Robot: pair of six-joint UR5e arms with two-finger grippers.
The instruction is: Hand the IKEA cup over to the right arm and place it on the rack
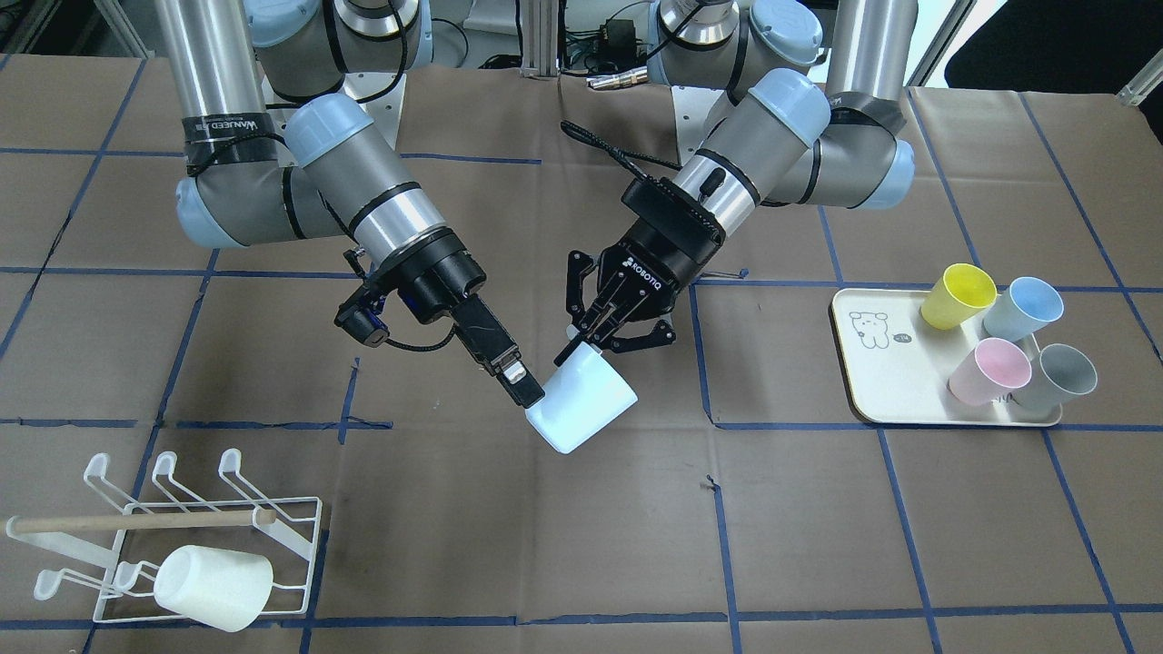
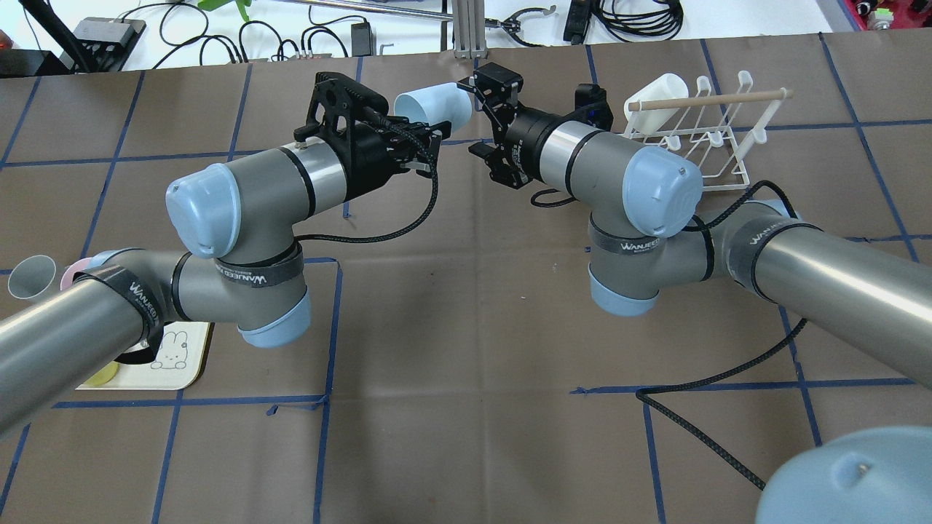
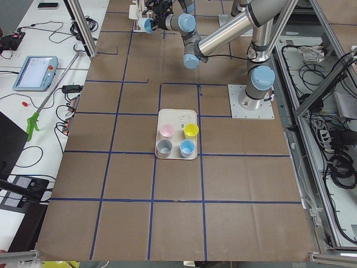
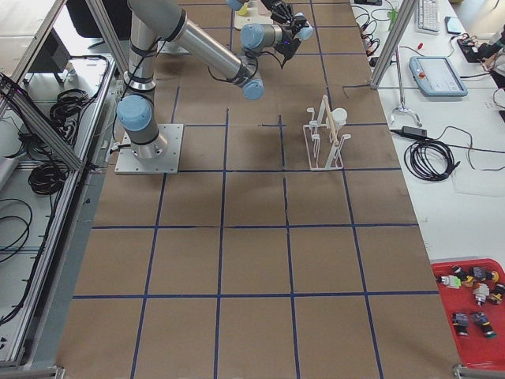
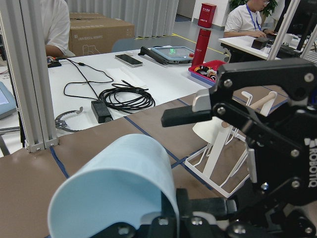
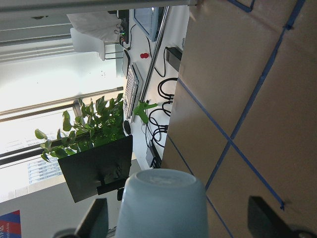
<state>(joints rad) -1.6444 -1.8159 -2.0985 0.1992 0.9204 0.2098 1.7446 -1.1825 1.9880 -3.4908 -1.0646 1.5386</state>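
The pale blue IKEA cup (image 1: 581, 400) hangs on its side above the middle of the table. My left gripper (image 1: 589, 343), the one with thin linkage fingers, is shut on the cup's rim. My right gripper (image 2: 477, 115), on the right arm (image 1: 363, 173), stands open with the cup's closed base between its block fingers (image 1: 520, 381). In the right wrist view the cup (image 6: 161, 208) shows a gap to the finger on each side. The white wire rack (image 1: 291, 527) stands on the table on my right, with its wooden dowel handle (image 1: 136, 522).
A white cup (image 1: 213, 586) lies on the rack's prongs. On my left, a cream tray (image 1: 886, 381) with a bear drawing holds yellow (image 1: 956, 295), blue (image 1: 1027, 307), pink (image 1: 989, 371) and grey (image 1: 1058, 377) cups. Cables trail from both wrists.
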